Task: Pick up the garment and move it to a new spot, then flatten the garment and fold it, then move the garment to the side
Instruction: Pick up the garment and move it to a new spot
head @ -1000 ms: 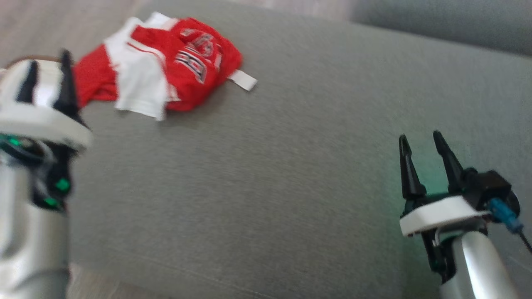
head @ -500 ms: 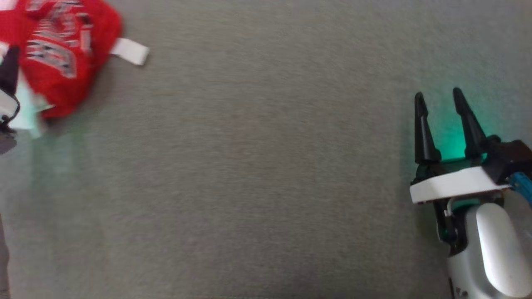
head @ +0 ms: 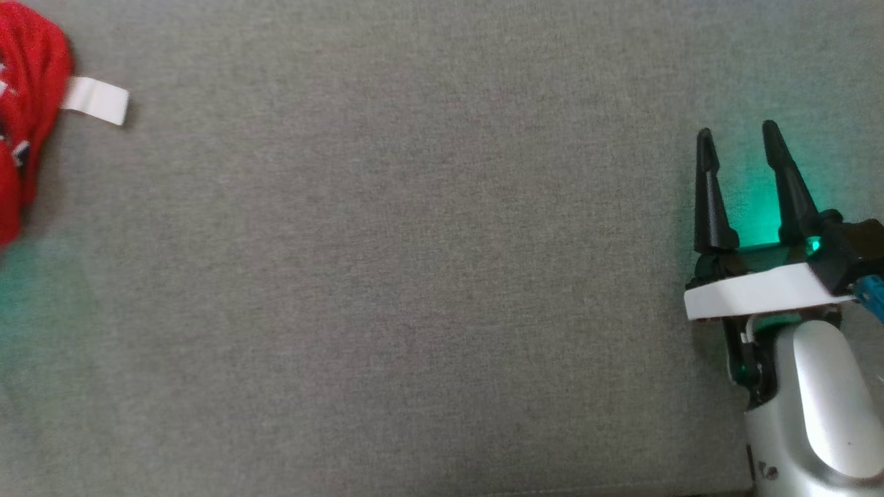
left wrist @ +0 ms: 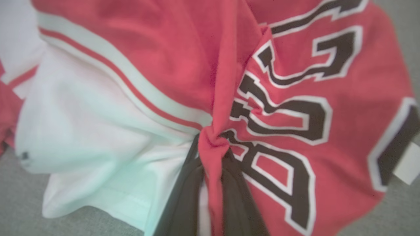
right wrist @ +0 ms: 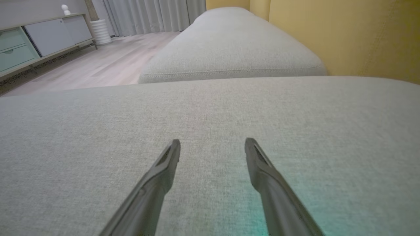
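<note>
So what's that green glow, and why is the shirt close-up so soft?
Head view: a green light at the base of the right jaws tints the grey cushion between them. Left wrist view: the red jersey sits very close, so it blurs, and its white panel looks greenish. Right wrist view: crisp, faint green patch at lower right.

The garment (head: 31, 83) on the cushion's (head: 414, 276) far left, the right gripper (head: 737, 129) well apart over its right side.

Your head camera looks almost straight down on the grey cushion (head: 414, 276); your left wrist camera sits close against the garment (left wrist: 295, 98); your right wrist camera skims low across that same cushion.
</note>
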You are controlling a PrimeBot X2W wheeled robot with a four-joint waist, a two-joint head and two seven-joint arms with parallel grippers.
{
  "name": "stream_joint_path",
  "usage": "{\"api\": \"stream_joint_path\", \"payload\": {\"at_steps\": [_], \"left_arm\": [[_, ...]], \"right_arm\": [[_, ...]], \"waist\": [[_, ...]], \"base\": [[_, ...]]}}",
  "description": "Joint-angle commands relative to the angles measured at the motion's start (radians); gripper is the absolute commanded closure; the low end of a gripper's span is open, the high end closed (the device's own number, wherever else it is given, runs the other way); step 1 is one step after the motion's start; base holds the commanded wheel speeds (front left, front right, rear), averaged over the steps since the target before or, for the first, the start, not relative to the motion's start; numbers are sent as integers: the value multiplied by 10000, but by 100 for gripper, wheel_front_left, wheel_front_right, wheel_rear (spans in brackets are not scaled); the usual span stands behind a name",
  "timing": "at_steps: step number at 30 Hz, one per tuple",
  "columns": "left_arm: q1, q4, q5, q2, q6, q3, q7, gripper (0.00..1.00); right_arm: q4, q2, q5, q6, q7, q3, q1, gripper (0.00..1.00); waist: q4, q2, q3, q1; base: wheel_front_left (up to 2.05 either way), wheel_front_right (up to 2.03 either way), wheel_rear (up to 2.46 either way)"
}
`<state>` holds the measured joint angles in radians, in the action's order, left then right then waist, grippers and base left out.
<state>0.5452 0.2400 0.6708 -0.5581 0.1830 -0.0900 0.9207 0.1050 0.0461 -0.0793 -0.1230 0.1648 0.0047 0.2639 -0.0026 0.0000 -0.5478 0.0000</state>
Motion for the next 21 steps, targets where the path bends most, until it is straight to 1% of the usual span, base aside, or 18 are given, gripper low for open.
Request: {"api": "stream_joint_path", "payload": {"at_steps": [1,4,8,13,17,21], "left_arm": [[-197,-272,-94,-550,-124,-234,-173,100],[-28,-496,-191,-590,-386,-186,-661,100],[412,-892,-595,-906,-738,14,-1258,100],[1509,-1447,-943,-1035,-1126,330,-2007,100],[2645,-1771,-912,-673,-1517,813,-2427,100],[3737,-1985,-755,83,-1910,1505,-2753,100]], "right_arm": [[-190,41,66,-77,117,153,-43,0],[14,41,36,-77,167,125,-158,0],[255,41,-86,-77,221,91,-344,0],[648,41,-389,-77,335,165,-677,0],[927,41,-688,-77,421,284,-966,0],[1117,41,-930,-77,482,461,-1148,0]], "waist": [[146,0,390,0],[347,0,1000,0],[590,0,1893,0],[781,0,3129,0],[804,0,3942,0],[682,0,4476,0]], "base": [[0,0,0],[0,0,0],[0,0,0],[0,0,0],[0,0,0],[0,0,0]]}}
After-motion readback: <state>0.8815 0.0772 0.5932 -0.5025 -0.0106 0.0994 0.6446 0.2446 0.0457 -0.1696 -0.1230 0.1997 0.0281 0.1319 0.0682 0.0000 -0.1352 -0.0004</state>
